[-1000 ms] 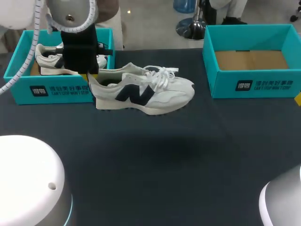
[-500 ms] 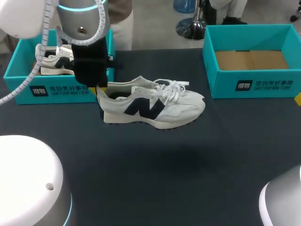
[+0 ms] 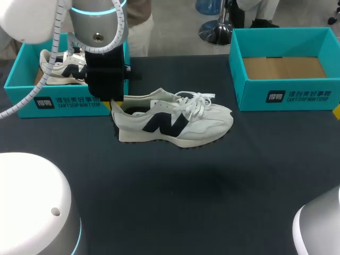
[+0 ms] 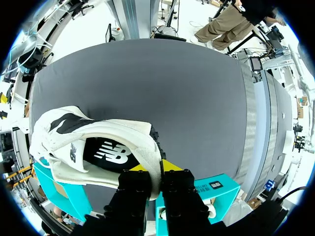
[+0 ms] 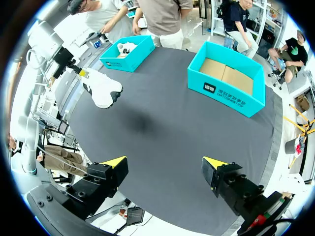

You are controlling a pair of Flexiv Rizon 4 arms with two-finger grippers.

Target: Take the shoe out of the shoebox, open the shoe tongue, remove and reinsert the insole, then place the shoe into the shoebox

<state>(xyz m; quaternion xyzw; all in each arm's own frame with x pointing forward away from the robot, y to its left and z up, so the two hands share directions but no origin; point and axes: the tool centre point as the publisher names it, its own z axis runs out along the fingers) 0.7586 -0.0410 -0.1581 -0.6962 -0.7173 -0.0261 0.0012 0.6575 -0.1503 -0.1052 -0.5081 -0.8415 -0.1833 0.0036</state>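
A white sneaker with a dark logo (image 3: 175, 122) hangs level over the dark table, toe to the right, laces loose. My left gripper (image 3: 111, 102) is shut on its heel collar from above. In the left wrist view the fingers (image 4: 151, 167) pinch the heel rim, and the shoe (image 4: 98, 147) stretches out to the left of them with its dark insole showing. My right gripper (image 5: 165, 164) stands open and empty, high over the near side of the table, far from the shoe (image 5: 103, 88).
A teal shoebox (image 3: 32, 101) at the back left holds a second white sneaker (image 3: 58, 71). An empty teal shoebox (image 3: 287, 95) stands at the back right. Dark tabletop (image 3: 175, 202) spreads below the shoe.
My left arm has carried the shoe rightward and toward the front, away from the left box, and a little lower. The right arm has not moved.
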